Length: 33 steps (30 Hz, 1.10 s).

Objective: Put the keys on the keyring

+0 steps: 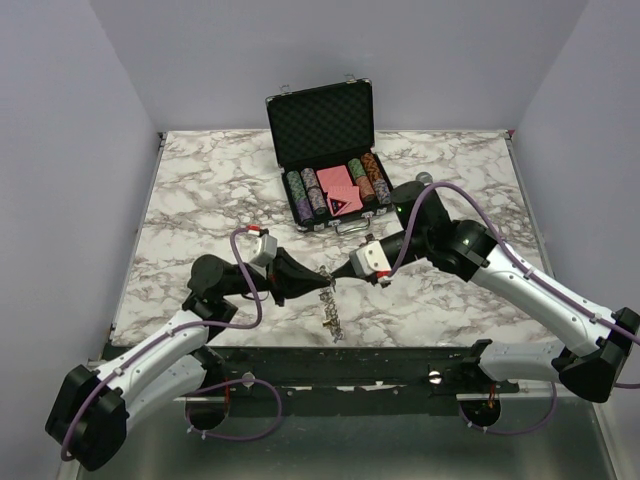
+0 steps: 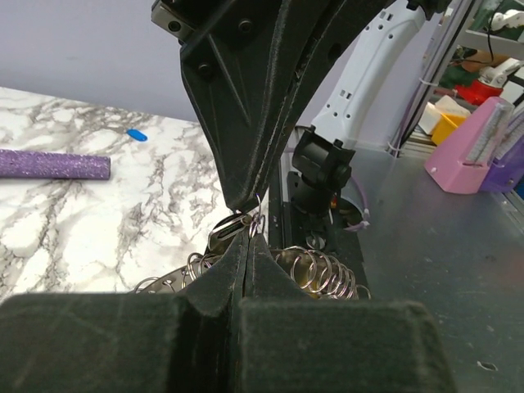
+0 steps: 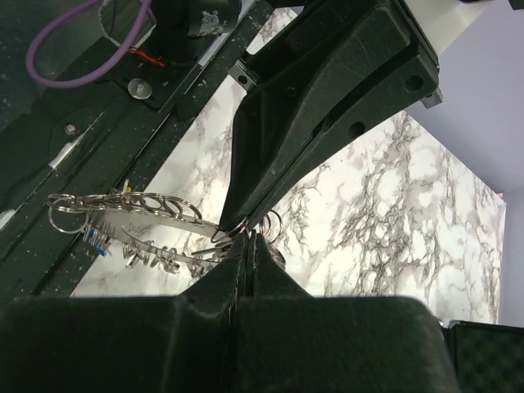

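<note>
My left gripper [image 1: 318,284] and right gripper [image 1: 336,280] meet tip to tip above the table's front middle, both shut. The keyring [image 1: 330,318], a silver band fringed with small split rings, hangs below that meeting point. In the left wrist view the left gripper [image 2: 248,238] pinches a small ring at the top of the keyring [image 2: 323,274]. Seen from the right wrist, the right gripper [image 3: 248,239] is shut on a split ring of the keyring [image 3: 123,214]. Of the keys, only a blue head [image 3: 95,239] and a yellow speck [image 3: 128,190] show among the rings.
An open black chip case [image 1: 322,125] with poker chips and a red card stands at the back centre. A purple microphone [image 2: 53,165] lies on the marble table [image 1: 200,200], behind my right arm. The dark metal front rail [image 1: 340,365] runs just below the keyring.
</note>
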Available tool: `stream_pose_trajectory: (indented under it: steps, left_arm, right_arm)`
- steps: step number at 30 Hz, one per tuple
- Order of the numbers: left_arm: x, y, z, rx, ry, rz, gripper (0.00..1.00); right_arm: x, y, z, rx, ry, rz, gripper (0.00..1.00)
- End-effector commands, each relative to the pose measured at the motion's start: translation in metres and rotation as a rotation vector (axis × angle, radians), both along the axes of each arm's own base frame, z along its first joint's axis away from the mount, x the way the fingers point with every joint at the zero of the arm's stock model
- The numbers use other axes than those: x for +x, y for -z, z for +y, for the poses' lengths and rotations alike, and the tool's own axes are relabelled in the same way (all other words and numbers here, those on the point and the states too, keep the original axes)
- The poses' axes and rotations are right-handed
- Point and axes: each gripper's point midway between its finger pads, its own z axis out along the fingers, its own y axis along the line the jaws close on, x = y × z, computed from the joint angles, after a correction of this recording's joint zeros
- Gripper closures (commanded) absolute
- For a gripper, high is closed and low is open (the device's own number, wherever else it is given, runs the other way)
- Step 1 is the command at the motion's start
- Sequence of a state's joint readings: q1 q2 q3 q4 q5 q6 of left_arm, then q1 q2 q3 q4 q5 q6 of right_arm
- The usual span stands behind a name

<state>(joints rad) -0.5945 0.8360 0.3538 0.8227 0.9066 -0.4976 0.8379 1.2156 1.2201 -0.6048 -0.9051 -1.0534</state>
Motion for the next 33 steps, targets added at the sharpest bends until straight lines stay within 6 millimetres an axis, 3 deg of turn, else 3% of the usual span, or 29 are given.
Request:
stream_pose_trajectory:
  steps: [1, 10, 21, 33]
  left_arm:
    - [0.001, -0.009, -0.003, 0.014, 0.033, -0.015, 1.0]
    - [-0.001, -0.008, -0.006, -0.006, 0.061, 0.009, 1.0]
    - [0.0, -0.008, -0.006, -0.062, 0.063, 0.043, 1.0]
    - [0.0, -0.008, -0.004, -0.097, 0.048, 0.07, 1.0]
  right_arm:
    - [-0.013, -0.005, 0.003, 0.022, -0.054, -0.008, 1.0]
    - [-0.013, -0.004, 0.005, 0.013, -0.038, 0.029, 1.0]
    - [-0.01, -0.005, 0.008, -0.02, 0.001, 0.108, 0.92]
    - [-0.004, -0.007, 0.015, -0.054, 0.058, 0.21, 0.71]
